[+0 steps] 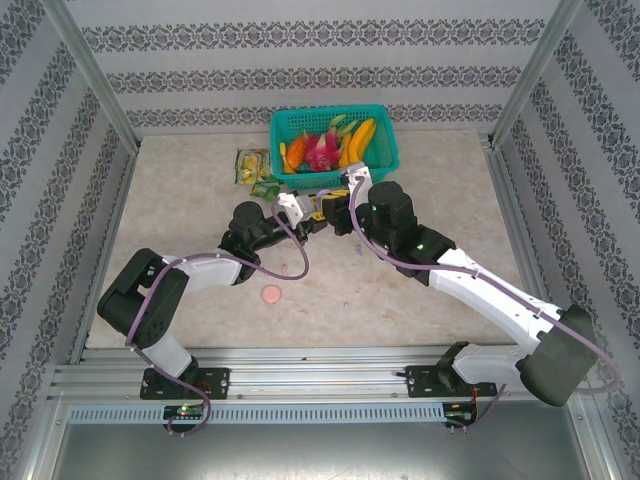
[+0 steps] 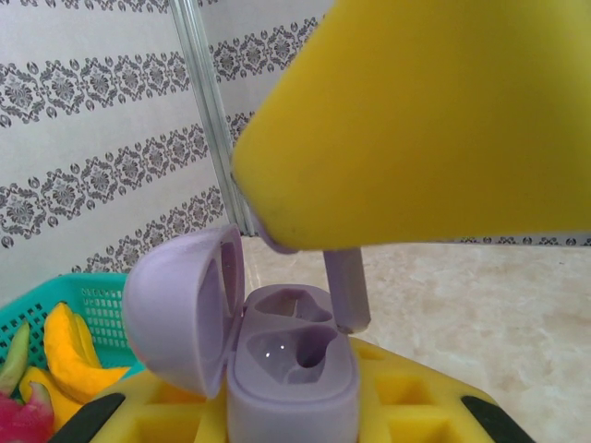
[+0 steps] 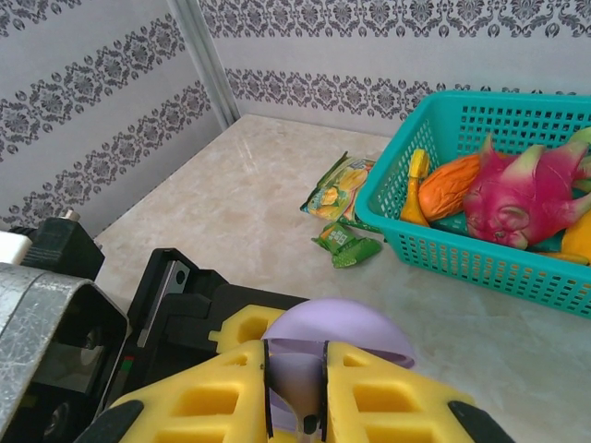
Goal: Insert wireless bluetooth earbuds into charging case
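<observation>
My left gripper (image 2: 291, 423) is shut on a lilac charging case (image 2: 294, 358), held upright between its yellow fingers. The lid (image 2: 180, 309) is swung open to the left, and both moulded slots are empty. My right gripper (image 3: 296, 367) is shut on a pale lilac earbud (image 3: 297, 395). In the left wrist view the earbud's stem (image 2: 346, 291) hangs down from the right gripper's yellow finger (image 2: 425, 120). The stem's tip is at the right rim of the far slot. In the top view the left gripper (image 1: 300, 213) and the right gripper (image 1: 336, 205) meet at mid table.
A teal basket (image 1: 384, 160) of toy fruit stands at the back of the table. Green snack packets (image 1: 252, 166) lie to the basket's left. A round pink disc (image 1: 271, 294) lies on the table in front of the left arm.
</observation>
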`<state>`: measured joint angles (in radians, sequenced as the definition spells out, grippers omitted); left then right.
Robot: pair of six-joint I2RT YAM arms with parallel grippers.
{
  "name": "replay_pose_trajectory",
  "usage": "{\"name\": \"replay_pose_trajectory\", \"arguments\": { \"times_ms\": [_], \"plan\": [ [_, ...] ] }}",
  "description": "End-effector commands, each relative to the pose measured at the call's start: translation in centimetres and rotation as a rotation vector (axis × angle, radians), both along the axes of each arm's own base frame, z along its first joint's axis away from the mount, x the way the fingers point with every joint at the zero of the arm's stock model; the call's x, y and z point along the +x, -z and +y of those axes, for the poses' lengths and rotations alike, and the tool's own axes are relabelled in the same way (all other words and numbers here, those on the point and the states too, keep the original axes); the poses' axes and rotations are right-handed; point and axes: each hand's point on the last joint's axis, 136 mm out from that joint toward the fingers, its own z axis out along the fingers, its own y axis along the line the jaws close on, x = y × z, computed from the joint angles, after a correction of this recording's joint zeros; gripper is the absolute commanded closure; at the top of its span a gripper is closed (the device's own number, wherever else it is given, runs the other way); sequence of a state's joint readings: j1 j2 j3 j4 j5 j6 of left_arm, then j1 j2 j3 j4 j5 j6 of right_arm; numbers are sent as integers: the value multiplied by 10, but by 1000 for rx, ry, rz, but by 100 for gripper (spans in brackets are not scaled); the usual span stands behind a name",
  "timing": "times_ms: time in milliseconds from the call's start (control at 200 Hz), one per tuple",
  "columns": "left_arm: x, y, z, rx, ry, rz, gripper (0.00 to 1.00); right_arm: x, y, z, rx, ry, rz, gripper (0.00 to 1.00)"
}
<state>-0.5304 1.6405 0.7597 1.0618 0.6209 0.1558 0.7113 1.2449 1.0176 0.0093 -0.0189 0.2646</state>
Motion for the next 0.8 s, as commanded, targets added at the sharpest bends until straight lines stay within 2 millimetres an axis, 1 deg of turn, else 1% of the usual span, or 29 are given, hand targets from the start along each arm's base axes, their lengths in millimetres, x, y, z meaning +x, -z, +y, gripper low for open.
{"name": "replay_pose_trajectory", "arguments": {
  "times_ms": [0, 410, 625, 799],
  "plan": [
    [-11, -36, -3, -68, 34, -80, 100, 3, -12, 4, 43, 0, -19, 81],
    [-13, -42, -3, -86, 38, -85, 100, 6, -1, 2, 33, 9, 2, 82],
    [-15, -44, -5, -85, 46, -86, 100, 11, -1, -3, 39, 33, 1, 82],
    [-17, -44, -6, -83, 51, -87, 100, 14, 2, -3, 34, 35, 7, 82]
  ]
}}
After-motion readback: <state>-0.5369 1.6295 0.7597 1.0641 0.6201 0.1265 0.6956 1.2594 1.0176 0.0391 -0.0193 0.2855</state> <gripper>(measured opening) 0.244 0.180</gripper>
